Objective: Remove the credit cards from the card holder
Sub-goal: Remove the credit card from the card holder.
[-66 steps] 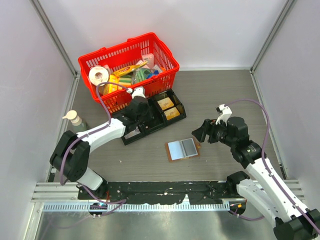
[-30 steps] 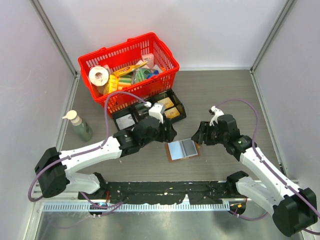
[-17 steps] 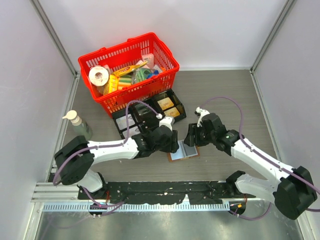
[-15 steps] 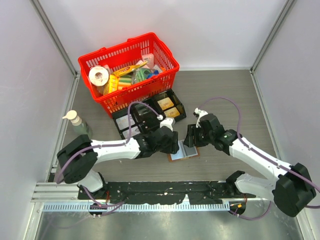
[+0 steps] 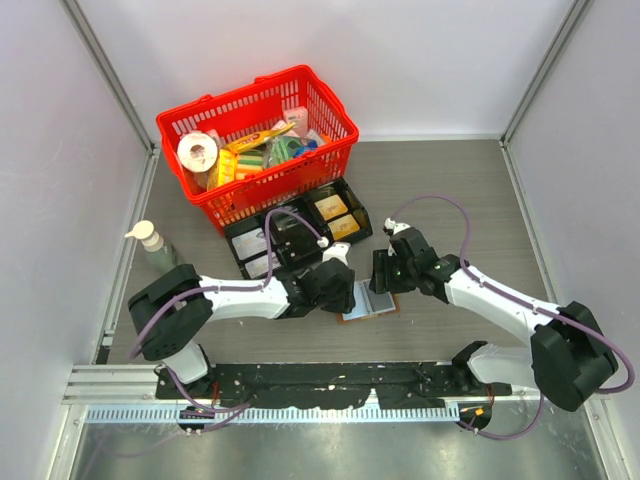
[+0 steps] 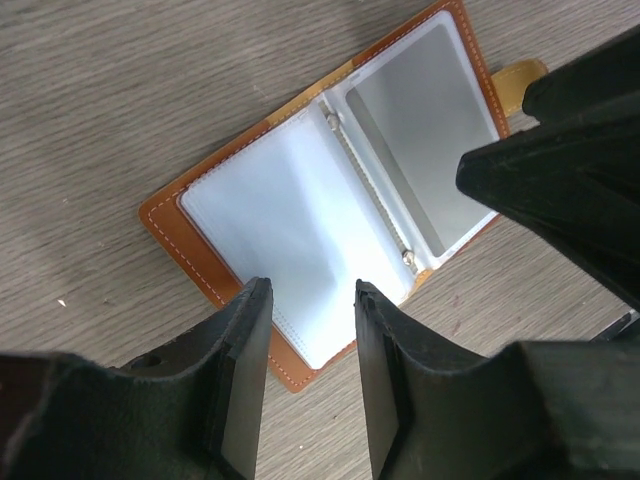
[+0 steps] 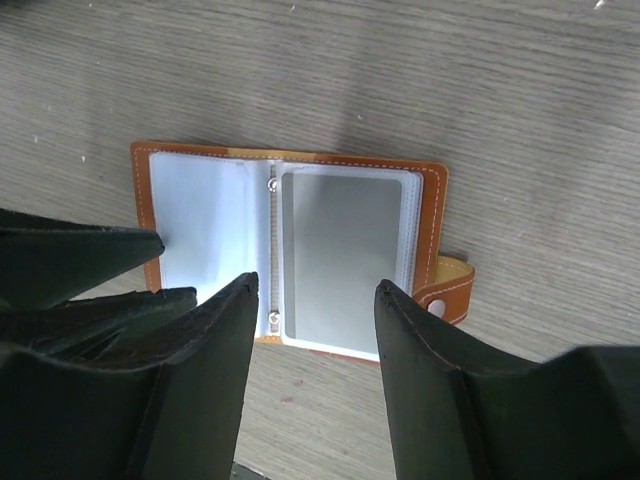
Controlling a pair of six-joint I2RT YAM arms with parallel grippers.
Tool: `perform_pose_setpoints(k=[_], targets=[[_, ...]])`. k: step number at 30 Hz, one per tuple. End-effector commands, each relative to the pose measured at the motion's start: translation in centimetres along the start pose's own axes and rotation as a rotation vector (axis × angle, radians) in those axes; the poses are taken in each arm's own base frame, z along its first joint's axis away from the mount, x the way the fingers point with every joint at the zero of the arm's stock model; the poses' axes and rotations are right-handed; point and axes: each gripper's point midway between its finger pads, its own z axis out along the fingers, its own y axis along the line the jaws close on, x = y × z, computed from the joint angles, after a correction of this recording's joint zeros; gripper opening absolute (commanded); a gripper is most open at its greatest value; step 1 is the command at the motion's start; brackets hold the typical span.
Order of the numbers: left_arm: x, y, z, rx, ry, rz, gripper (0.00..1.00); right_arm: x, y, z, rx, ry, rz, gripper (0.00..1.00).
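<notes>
The card holder [image 5: 372,304] lies open and flat on the table, brown with pale blue-grey sleeves. In the left wrist view its brown cover [image 6: 170,215] shows, and a grey credit card [image 6: 425,150] sits in the right sleeve. The left sleeve looks pale and I cannot tell if it holds a card. My left gripper [image 6: 310,290] is open just above the holder's left page, at its near edge. My right gripper [image 7: 315,285] is open above the right page, over the grey card [image 7: 340,255]. Both grippers [image 5: 345,293] [image 5: 383,275] are empty and almost meet over the holder.
A red basket [image 5: 200,130] full of groceries stands at the back left. A black divided tray [image 5: 355,210] sits just behind the holder. A soap bottle [image 5: 155,248] stands at the left. The holder's snap tab [image 7: 450,290] sticks out on its right side.
Both arms have moved in to the card holder, the left from the black tray, the right from higher above it. Both now hover low over it. The holder has not moved.
</notes>
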Motion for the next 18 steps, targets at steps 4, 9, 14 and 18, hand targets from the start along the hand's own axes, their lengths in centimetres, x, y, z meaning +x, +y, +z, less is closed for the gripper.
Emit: perform_pose_setpoints(k=[4, 9, 14, 18], targets=[[1.0, 0.5, 0.4, -0.011, 0.003, -0.053, 0.35, -1.3, -1.1, 1.4, 0.070, -0.054, -0.017, 0.54], [1.4, 1.0, 0.3, -0.022, 0.003, -0.067, 0.33, -0.3, -1.9, 2.0, 0.101, -0.030, -0.010, 0.54], [1.5, 1.2, 0.4, -0.028, 0.007, -0.075, 0.32, 0.6, -2.0, 2.3, 0.094, -0.003, -0.005, 0.53], [1.5, 1.2, 0.4, -0.027, 0.006, -0.077, 0.32, 0.9, -1.8, 2.5, 0.078, 0.010, -0.005, 0.53]])
